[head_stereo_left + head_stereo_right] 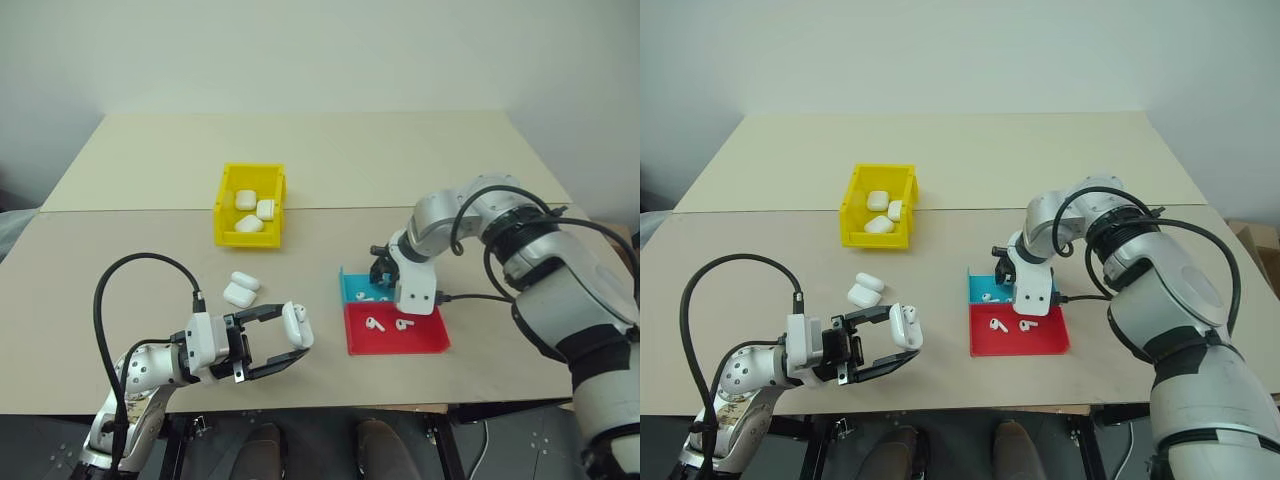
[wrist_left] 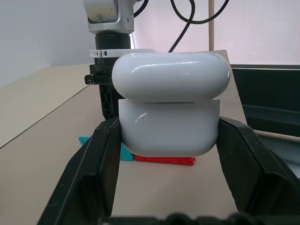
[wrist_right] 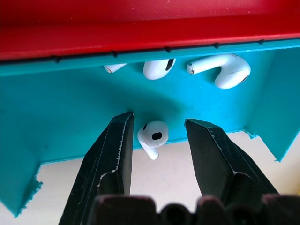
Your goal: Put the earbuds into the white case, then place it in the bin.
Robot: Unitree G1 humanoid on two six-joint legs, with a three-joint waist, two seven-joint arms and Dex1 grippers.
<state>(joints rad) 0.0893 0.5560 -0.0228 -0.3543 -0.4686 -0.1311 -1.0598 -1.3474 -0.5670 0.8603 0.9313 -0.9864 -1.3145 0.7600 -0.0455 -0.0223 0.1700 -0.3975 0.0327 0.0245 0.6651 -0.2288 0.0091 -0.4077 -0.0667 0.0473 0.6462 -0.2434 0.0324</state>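
Left tool (image 1: pixel 290 343) clamped level; right tool (image 3: pixel 157 140) points down, parted.

Glossy white plastic case (image 2: pixel 171 112), matt wood table (image 1: pixel 330 160), plastic bin (image 1: pixel 250 205)

A light wooden table (image 1: pixel 330 160), its top split by a straight seam running side to side, stands against a plain pale wall (image 1: pixel 300 50). Near the table's front edge, right of centre, a shallow teal tray (image 1: pixel 352 288) and a shallow red tray (image 1: pixel 400 338) sit touching, the teal one farther back and the red one nearer the edge. Beyond the table's front edge lies a dark floor (image 1: pixel 500 445). A cardboard box (image 1: pixel 1258 240) stands off the table's right side.
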